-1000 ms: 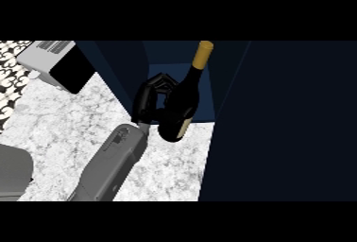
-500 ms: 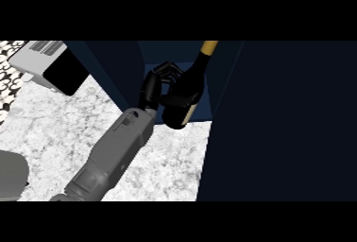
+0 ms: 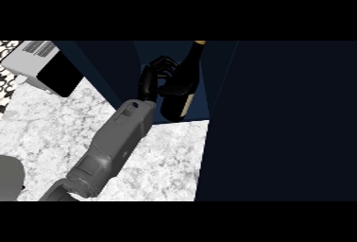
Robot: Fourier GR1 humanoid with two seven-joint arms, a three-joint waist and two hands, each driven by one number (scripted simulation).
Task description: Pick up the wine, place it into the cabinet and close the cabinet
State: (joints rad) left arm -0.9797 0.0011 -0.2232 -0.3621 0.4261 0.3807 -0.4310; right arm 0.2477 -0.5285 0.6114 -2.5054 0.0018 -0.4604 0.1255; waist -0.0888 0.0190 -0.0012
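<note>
The wine bottle [image 3: 184,78] is dark with a gold-capped neck and a cream label. It stands tilted inside the dark blue cabinet [image 3: 219,71], base near the cabinet's front lip. My left hand [image 3: 149,79] is curled round the bottle's left side, its grey forearm [image 3: 115,142] running down to the lower left. The cabinet door [image 3: 286,123] stands open, a large dark panel filling the right of the view. My right hand does not show.
A white and black appliance [image 3: 43,68] sits at the upper left on the marble counter [image 3: 164,160]. A grey rounded shape [image 3: 8,176] shows at the lower left edge.
My left hand has carried the bottle farther up the view and deeper into the cabinet. The forearm now stretches longer across the counter.
</note>
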